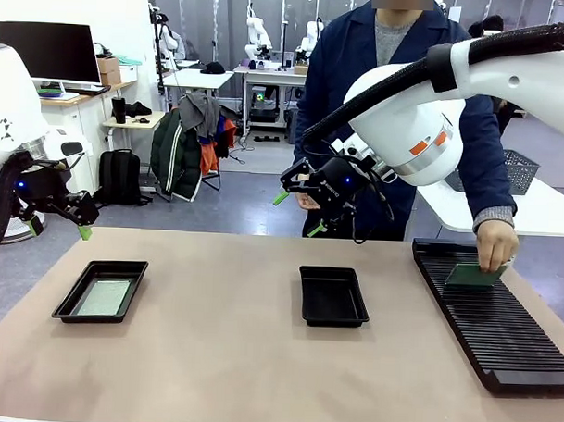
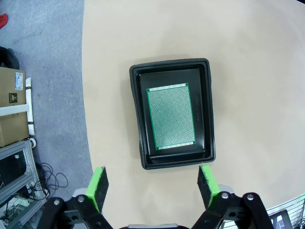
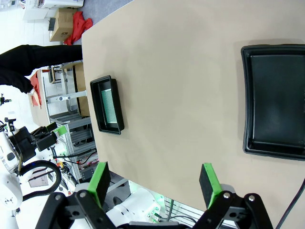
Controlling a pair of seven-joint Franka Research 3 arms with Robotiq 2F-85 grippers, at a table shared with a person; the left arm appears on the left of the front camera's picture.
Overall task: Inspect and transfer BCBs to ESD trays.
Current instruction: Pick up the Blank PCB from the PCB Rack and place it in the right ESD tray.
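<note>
— Where were the BCBs found?

— One BCB (image 2: 170,117) was seen lying flat on the floor of the left ESD tray (image 2: 135,119). The left pincer (image 2: 153,183) was poised above it, spread wide with nothing between its fingers. A second board (image 1: 472,275) was held by the person's hand (image 1: 496,244) at the slotted rack (image 1: 509,349). The middle ESD tray (image 1: 332,321) was seen bare.

— And the right pincer?

— The right pincer (image 1: 299,213) was held high above the bench (image 1: 221,357), likewise wide and empty.

— How was the board judged to handle?

— It was judged thin, light and stiff, yet easily scratched, and liable to crack if bent. A hold across the two long edges was thought best, with the perforated face left untouched. Little edge was offered by a board lying flat in a tray. A grip at a handover, where the edges stand free, was reckoned easier.
</note>
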